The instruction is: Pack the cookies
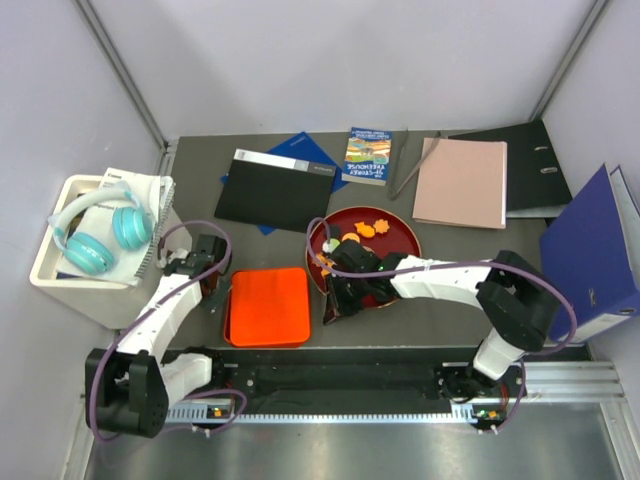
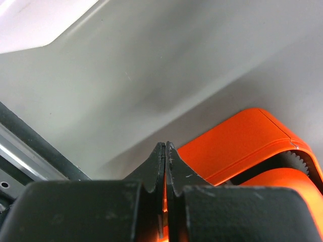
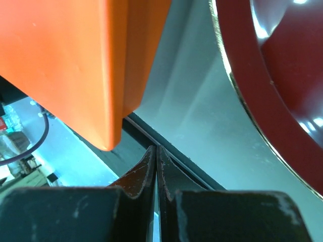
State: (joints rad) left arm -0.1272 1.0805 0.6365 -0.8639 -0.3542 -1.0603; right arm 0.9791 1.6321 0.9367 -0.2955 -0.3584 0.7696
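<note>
Place: a robot test cell in a lab, dressed like an office desk.
Enclosure: plain pale walls [image 1: 330, 60] joined by metal frame posts [image 1: 120, 70] close in a grey table [image 1: 420, 320].
Rig: my two arms are bolted to an aluminium rail [image 1: 560, 385] at the near edge.
Office things: a blue binder [image 1: 590, 255], a pink folder [image 1: 462, 183], a book [image 1: 366, 156], and headphones [image 1: 95, 235] on a white box [image 1: 60, 270].

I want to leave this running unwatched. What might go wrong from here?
The right gripper, shut and empty, sits low between the orange box and the red plate; a sideways move could jolt the plate and scatter the cookies. The left gripper, also shut, is close beside the box and might shove it.
</note>
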